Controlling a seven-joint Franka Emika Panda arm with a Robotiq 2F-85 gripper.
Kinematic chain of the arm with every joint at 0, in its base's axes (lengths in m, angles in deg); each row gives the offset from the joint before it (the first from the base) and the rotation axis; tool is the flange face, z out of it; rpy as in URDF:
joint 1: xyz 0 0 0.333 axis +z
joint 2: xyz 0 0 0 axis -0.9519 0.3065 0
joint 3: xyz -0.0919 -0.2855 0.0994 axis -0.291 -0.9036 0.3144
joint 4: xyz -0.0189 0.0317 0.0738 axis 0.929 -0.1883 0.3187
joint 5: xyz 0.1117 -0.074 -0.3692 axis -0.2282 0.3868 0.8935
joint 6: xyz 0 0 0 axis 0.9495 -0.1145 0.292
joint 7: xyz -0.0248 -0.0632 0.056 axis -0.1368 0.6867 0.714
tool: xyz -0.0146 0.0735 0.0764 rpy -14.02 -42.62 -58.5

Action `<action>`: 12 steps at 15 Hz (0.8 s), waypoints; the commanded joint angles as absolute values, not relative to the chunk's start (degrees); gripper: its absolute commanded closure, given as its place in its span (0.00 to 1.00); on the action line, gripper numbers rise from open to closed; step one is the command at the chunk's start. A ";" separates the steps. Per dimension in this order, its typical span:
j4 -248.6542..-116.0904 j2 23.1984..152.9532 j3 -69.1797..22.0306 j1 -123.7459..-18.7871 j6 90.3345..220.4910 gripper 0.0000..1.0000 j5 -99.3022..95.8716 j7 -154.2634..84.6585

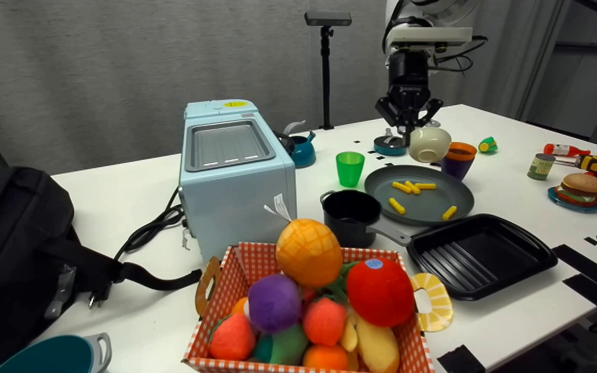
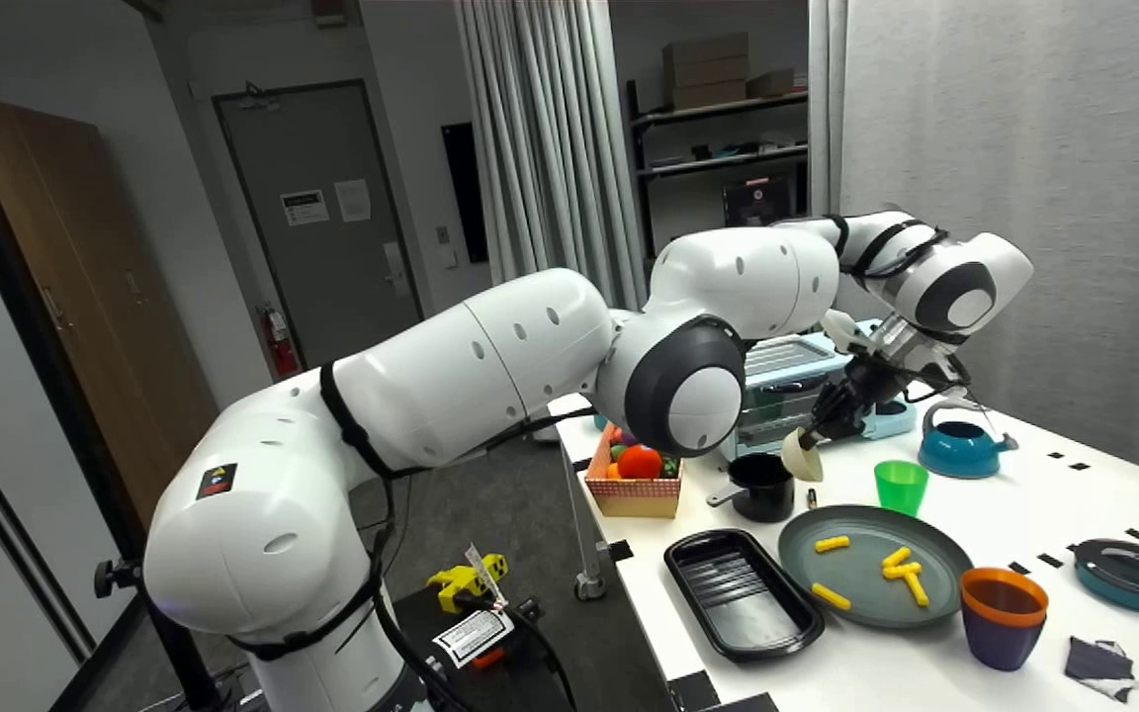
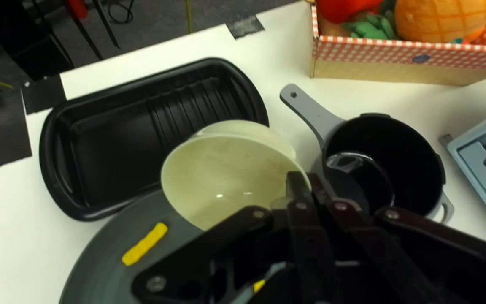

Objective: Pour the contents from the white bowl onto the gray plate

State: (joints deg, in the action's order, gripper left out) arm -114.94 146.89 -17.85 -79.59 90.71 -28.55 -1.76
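The white bowl is held on its side above the gray plate's edge; it also shows in an exterior view. In the wrist view the bowl shows a bare inside. My gripper is shut on its rim, one finger inside and one outside; the gripper also shows in both exterior views. The gray plate lies flat on the table, also seen in an exterior view. Several yellow pieces lie spread on the plate; one piece shows clearly in the wrist view.
A black pot and a black grill pan stand beside the plate. A green cup and stacked orange and purple cups stand near its rim. A fruit basket and a blue toaster oven are close by.
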 commanded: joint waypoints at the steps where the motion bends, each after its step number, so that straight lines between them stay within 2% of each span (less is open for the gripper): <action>1: -114.79 145.03 -17.91 -79.49 98.95 0.99 -23.01 -6.27; 12: -113.63 151.50 -18.62 -79.85 142.73 0.99 -17.80 -7.71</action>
